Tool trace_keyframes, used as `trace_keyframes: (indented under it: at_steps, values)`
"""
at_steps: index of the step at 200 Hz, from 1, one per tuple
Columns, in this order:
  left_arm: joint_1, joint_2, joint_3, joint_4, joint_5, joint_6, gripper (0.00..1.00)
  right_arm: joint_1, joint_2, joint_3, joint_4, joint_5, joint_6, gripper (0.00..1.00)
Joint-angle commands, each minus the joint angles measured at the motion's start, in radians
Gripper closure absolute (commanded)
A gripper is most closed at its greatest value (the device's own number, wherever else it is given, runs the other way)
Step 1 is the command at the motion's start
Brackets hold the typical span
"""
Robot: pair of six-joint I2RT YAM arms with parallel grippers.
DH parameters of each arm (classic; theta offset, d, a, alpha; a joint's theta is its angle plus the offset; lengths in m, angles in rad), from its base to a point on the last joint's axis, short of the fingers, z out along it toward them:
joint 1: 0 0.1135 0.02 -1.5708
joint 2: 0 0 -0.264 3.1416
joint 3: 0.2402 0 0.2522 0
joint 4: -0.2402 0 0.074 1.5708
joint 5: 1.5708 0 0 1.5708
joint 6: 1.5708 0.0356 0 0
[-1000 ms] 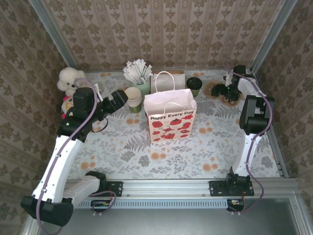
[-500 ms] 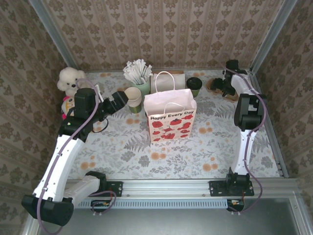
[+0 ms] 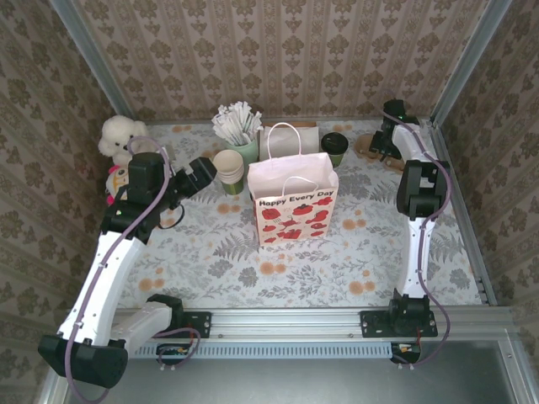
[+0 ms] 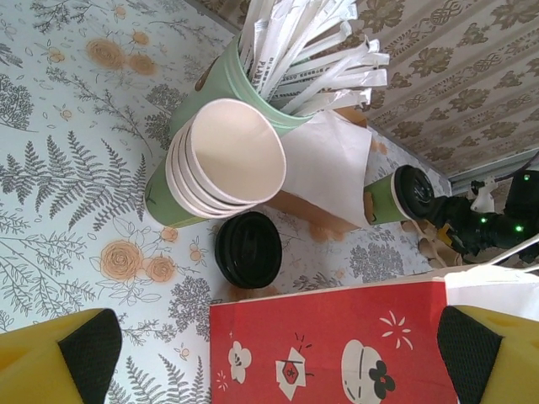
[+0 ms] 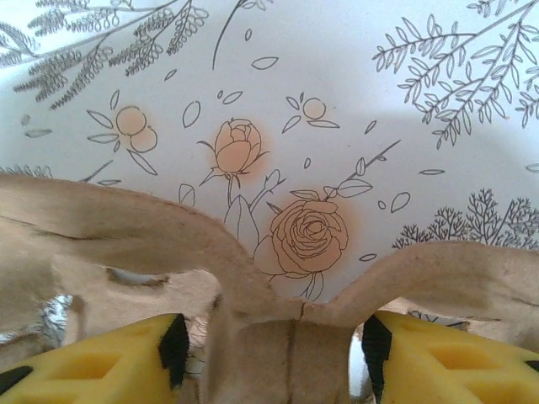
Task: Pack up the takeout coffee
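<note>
The takeout coffee, a small green cup that is dark on top, stands at the back behind the paper bag; it also shows in the left wrist view. A round black lid lies flat on the table between the cup stack and the bag. My left gripper hovers wide open beside the stack, with nothing between its fingers. My right gripper is at the back right, over a brown cardboard cup carrier. Its jaws straddle the carrier's middle ridge, with thin gaps on both sides.
A stack of green cups and a pale green holder of wrapped sticks stand left of the bag. A white plush toy sits at the far left. Patterned walls close the back and sides.
My right arm has reached further to the back, and its jaws have narrowed around the carrier's ridge. The left arm has not moved.
</note>
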Motion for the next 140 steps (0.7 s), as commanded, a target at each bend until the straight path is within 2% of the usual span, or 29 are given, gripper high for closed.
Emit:
trace_keyframes:
  at_steps: [1,30,52,102,140]
  values:
    - [0.007,-0.009,-0.018,-0.009,-0.003,0.015,0.0,0.004,-0.006,0.01,-0.058,0.029,-0.048,0.47]
    - [0.009,-0.015,-0.036,0.013,0.004,0.015,0.0,0.004,-0.091,-0.082,-0.032,0.044,-0.082,0.53]
    - [0.009,-0.011,-0.04,0.015,0.02,0.023,0.0,0.001,-0.189,-0.217,0.007,0.048,-0.093,0.58]
    - [0.013,0.002,-0.039,0.018,0.043,0.052,0.0,0.007,-0.453,-0.611,0.093,-0.044,-0.105,0.57]
    - [0.013,0.044,-0.028,0.033,0.088,0.064,0.0,0.051,-0.602,-0.812,0.072,-0.128,-0.171,0.56]
